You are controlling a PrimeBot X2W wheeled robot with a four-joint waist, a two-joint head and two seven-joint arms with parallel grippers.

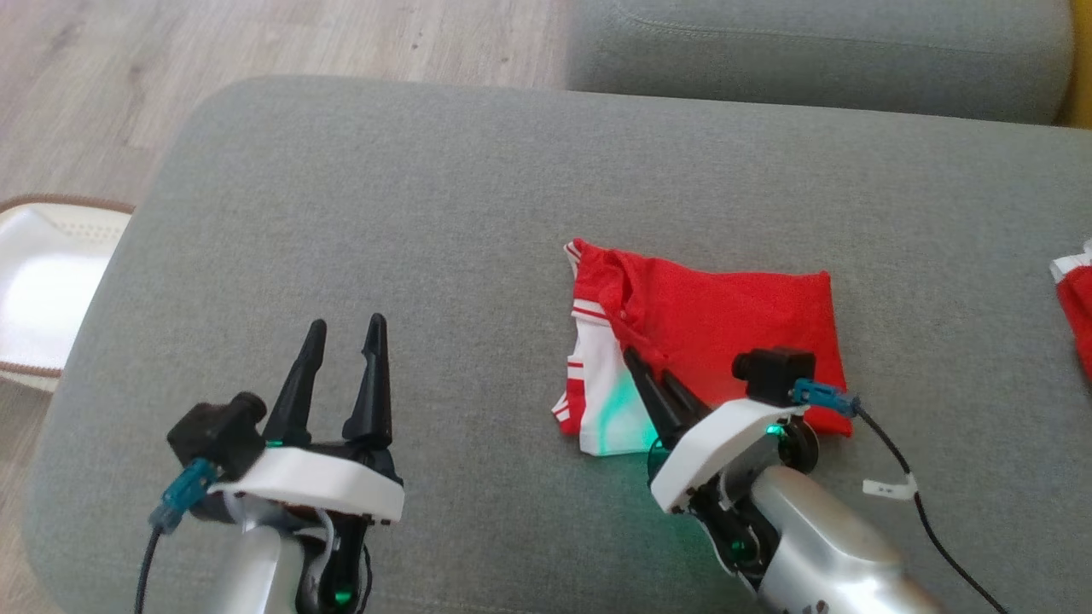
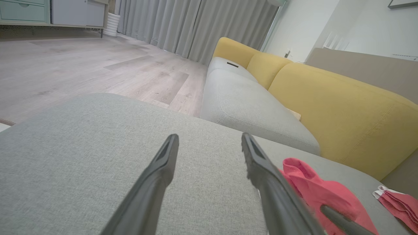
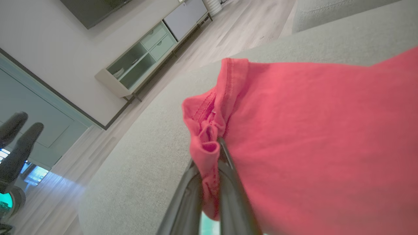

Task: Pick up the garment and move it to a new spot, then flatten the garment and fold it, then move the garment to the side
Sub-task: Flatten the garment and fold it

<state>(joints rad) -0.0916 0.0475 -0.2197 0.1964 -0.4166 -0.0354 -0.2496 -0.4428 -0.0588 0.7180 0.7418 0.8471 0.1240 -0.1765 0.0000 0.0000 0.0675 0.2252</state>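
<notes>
The garment (image 1: 734,315) is still being folded on the sofa (image 1: 426,213). The right gripper (image 1: 650,365) jaws clamp its edge, the left gripper (image 1: 346,322) jaws stand apart. Finishing the fold and moving it aside are left.

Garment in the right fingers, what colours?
Red garment with white, red-striped trim; head view best.

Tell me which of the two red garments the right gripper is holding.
The red-and-white garment in the middle of the grey cushion: the right gripper is shut on its fabric. The other red garment lies apart at the cushion's right edge.
</notes>
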